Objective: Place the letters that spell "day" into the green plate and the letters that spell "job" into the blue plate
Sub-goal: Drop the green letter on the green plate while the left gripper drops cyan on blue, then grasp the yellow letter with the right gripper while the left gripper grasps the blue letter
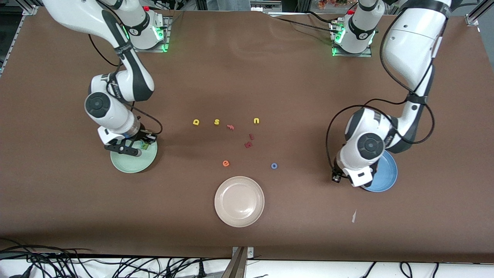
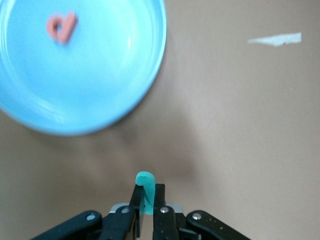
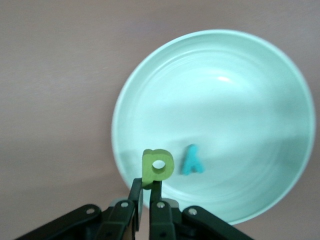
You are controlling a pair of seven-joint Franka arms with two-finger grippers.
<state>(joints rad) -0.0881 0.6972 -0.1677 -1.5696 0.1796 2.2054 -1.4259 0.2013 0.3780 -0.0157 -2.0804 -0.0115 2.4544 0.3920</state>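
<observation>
Now, left gripper (image 2: 147, 202): fingers pinch teal hooked "j" (image 2: 145, 186), over the surface beside blue plate (image 2: 125, 90).
Salmon "b" (image 2: 61, 27): in blue plate.
Right gripper (image 3: 147, 192): fingers pinch olive "d" (image 3: 157, 167), over green plate (image 3: 250, 90).
Teal "y" (image 3: 191, 160): in green plate.
Blue "o" (image 1: 274, 166), yellow "a" (image 1: 196, 122): on the surface.

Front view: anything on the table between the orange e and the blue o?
No. Between the orange e and the blue o the front view shows only bare brown tabletop; the dark red letters lie farther from the camera.
</observation>
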